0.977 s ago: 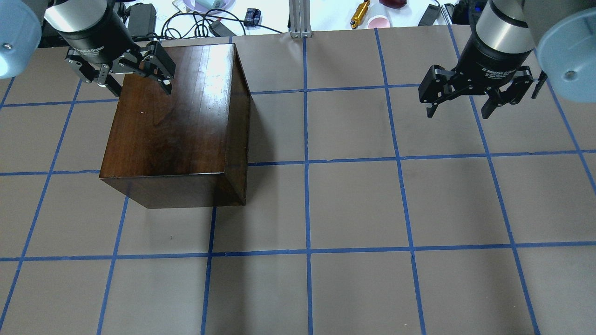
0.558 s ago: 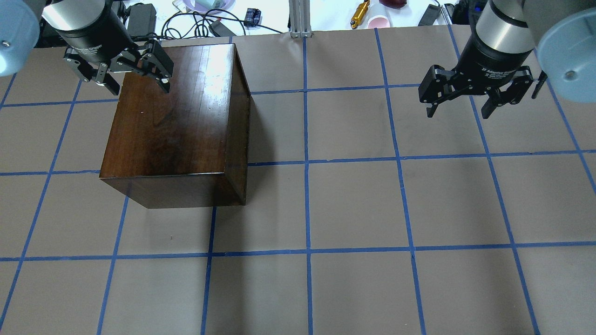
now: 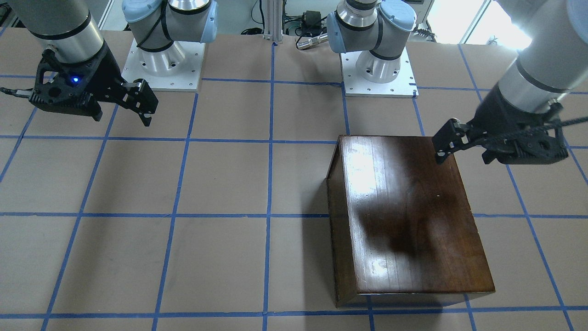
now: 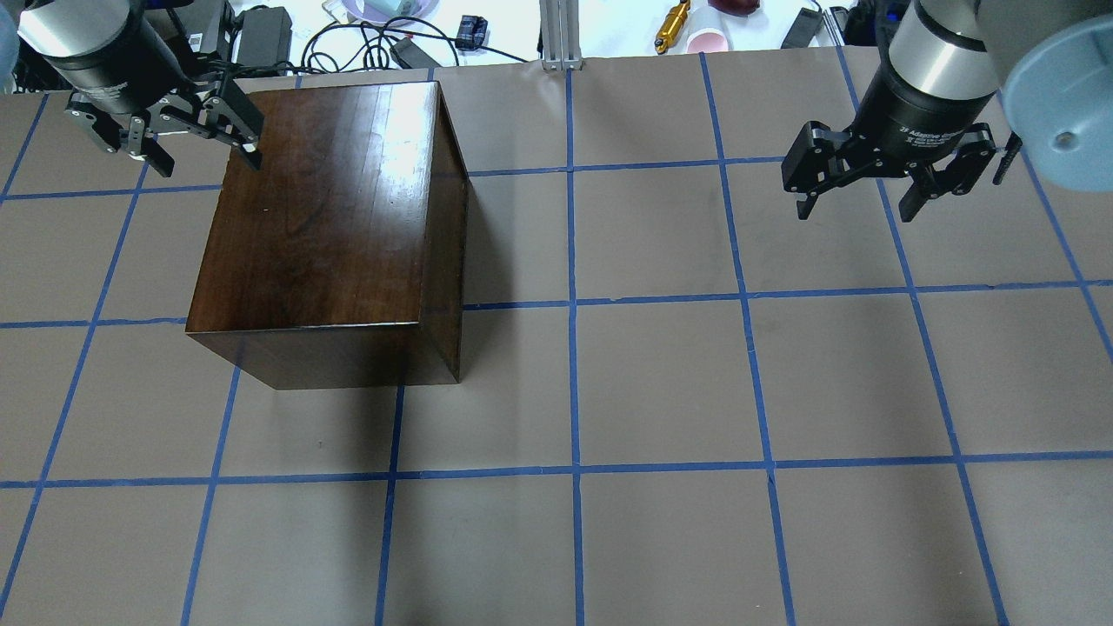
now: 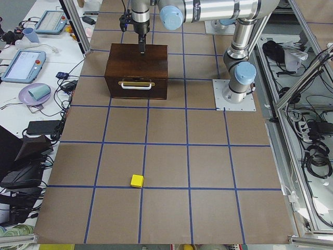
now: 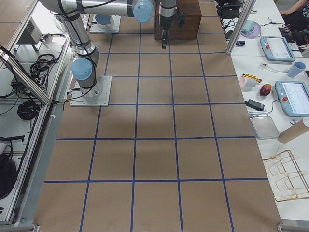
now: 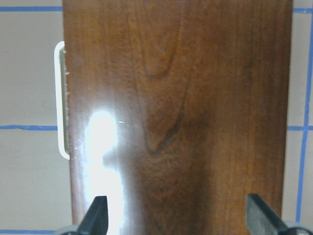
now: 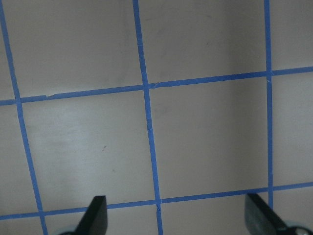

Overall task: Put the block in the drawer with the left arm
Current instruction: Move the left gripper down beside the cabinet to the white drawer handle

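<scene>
Spot block (image 5: 137, 180) lying on tabletop (image 4: 661, 374), touching a blue tape line, well apart from cabinet (image 4: 322, 217), out on cabinet's handle side. Note drawer (image 5: 136, 88) pushed flush into cabinet, w/ silvery handle (image 5: 136, 83) facing toward block. Find left gripper (image 4: 207, 161) up above the middle of cabinet's glossy top; fingers (image 7: 95, 218) spread wide, gripping nothing, per left wrist view. Braided cable visible at that wrist in front-facing view. Find right gripper (image 4: 856, 211) over bare tabletop, well apart from cabinet & block, fingers likewise spread wide, empty.
</scene>
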Controlling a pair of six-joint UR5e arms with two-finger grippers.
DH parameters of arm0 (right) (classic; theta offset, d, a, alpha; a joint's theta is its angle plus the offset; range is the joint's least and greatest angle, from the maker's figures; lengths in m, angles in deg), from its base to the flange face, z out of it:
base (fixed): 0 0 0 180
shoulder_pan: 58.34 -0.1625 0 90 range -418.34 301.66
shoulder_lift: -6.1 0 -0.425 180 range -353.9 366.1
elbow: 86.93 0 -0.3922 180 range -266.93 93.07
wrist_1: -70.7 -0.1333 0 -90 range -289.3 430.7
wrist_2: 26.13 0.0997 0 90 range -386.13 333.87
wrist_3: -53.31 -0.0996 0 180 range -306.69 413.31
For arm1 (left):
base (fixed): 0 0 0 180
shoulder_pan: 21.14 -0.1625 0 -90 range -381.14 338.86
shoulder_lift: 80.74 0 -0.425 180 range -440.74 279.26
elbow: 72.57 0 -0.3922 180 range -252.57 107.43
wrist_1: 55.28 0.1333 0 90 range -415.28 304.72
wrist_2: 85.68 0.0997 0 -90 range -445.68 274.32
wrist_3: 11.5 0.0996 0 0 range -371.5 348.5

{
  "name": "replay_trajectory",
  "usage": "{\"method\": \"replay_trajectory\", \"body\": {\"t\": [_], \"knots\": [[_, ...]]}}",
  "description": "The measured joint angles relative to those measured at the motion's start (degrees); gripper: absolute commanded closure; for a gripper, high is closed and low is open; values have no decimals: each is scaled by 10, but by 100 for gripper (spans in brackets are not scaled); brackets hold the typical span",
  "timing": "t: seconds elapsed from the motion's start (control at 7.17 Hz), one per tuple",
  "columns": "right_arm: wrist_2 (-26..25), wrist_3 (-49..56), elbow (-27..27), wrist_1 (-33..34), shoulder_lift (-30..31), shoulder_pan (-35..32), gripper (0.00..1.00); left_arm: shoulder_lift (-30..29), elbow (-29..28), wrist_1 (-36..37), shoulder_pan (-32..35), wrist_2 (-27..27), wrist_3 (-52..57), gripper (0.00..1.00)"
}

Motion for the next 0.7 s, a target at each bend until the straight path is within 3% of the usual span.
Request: {"method": "replay_trajectory", "body": {"t": [0.7], "knots": [[0, 0, 0, 0, 0, 0, 0, -93, -43, 11, -121, 0, 56, 0]]}}
